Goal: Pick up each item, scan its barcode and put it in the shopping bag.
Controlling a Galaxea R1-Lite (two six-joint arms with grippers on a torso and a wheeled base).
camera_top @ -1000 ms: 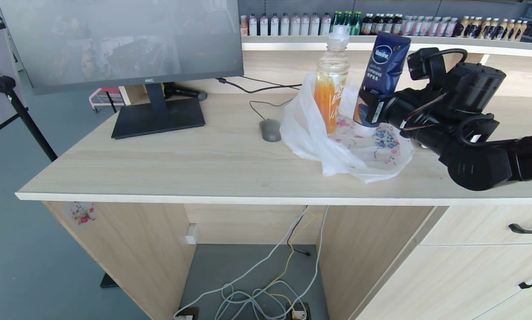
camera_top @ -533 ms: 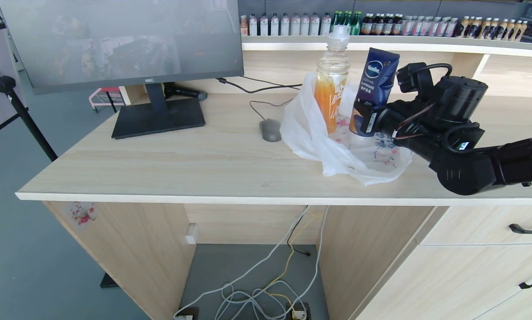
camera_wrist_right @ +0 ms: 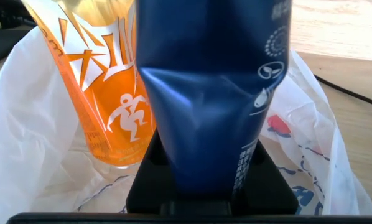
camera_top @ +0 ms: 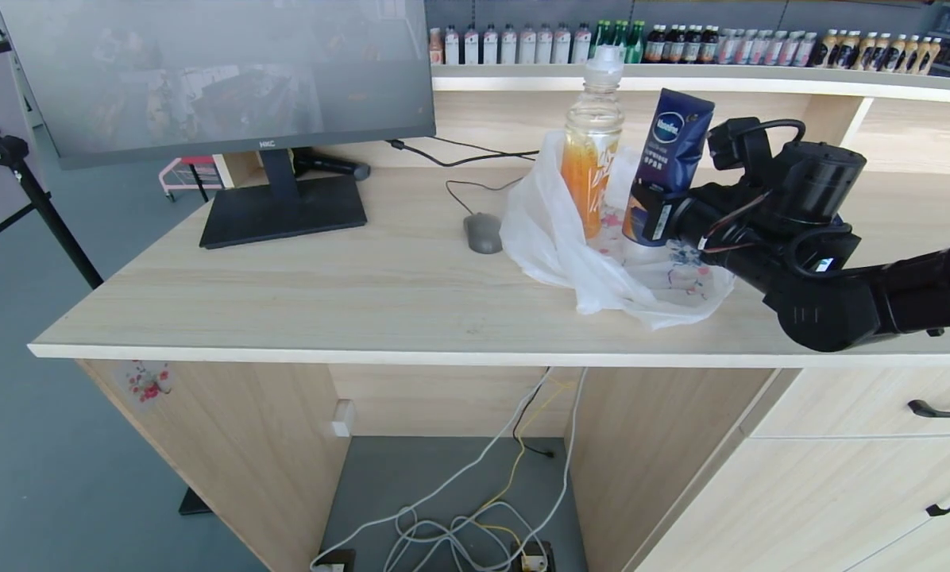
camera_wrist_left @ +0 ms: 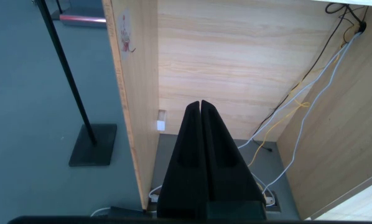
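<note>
A dark blue tube [camera_top: 666,167] with a white cap stands upright in the white shopping bag [camera_top: 602,262] on the counter, next to an orange drink bottle [camera_top: 592,151]. My right gripper [camera_top: 651,213] is shut on the tube's lower part. In the right wrist view the blue tube [camera_wrist_right: 214,87] sits between the fingers, with the orange bottle [camera_wrist_right: 108,106] beside it and the bag [camera_wrist_right: 24,124] around both. My left gripper [camera_wrist_left: 201,112] is shut on nothing, hanging low beside the wooden desk's side panel, below the counter.
A monitor [camera_top: 213,71] on a black stand and a grey mouse [camera_top: 483,232] sit on the counter [camera_top: 324,302] left of the bag. Cables [camera_top: 475,508] lie on the floor under the desk. A tripod leg [camera_top: 38,206] stands at far left. Drawers [camera_top: 880,445] are at lower right.
My right gripper has lowered the blue tube and shifted it slightly left, down into the bag beside the orange bottle. Over the last half second it hardly moved.
</note>
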